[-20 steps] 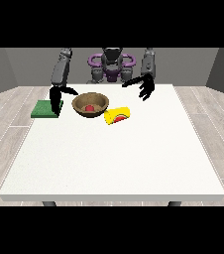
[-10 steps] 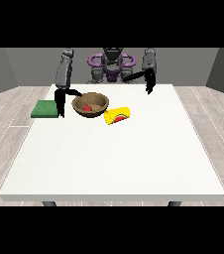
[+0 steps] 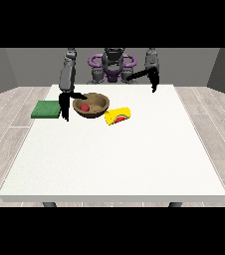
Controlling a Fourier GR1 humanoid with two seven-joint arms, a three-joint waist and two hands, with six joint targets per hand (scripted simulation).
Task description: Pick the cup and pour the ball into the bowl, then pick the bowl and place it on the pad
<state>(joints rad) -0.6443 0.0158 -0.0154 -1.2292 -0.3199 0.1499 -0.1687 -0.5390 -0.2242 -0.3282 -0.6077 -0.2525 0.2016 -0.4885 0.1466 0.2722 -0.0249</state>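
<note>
Since the red ball (image 3: 85,107) already lies inside the wooden bowl (image 3: 91,104), we judge the pouring half of the task done and only the bowl's move to the pad left.

Nearest to us on the white table (image 3: 114,159) is the yellow cup (image 3: 118,115), lying on its side just beside the bowl, its side turned towards us and showing a reddish patch; no hand is on it.

A little farther back stands the bowl, upright, and to its side at the view's left, apart from it, lies the green pad (image 3: 47,109), flat near the table edge with nothing on it.

Between pad and bowl hangs the hand at the view's left (image 3: 64,105), its fingers pointing down to the table, one dark part reaching towards the bowl's rim. We cannot tell whether it touches the rim, nor whether its fingers are spread or closed.

Farthest back, the hand at the view's right (image 3: 154,82) hangs above the table's far edge, well apart from everything and holding nothing; how its fingers lie we cannot tell either.
</note>
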